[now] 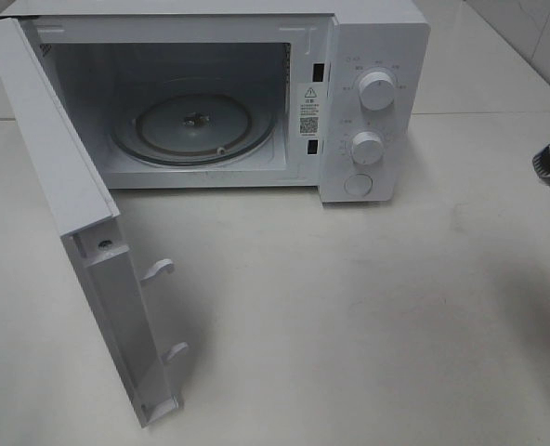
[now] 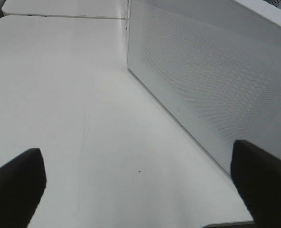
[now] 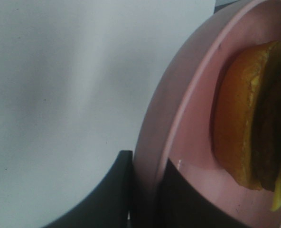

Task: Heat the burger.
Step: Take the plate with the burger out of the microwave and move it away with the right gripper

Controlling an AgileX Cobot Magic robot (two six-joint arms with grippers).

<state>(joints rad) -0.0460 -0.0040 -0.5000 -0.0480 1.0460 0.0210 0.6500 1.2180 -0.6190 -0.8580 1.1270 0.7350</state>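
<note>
Pink plate (image 3: 188, 123) pinched by right end effector (image 3: 145, 190) carries burger (image 3: 249, 118).

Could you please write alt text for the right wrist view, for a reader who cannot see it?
The right gripper is shut on the rim of a pink plate, one dark finger on each side of the rim. The burger sits on the plate, its golden-brown bun seen close up, with a plain white table behind.
</note>
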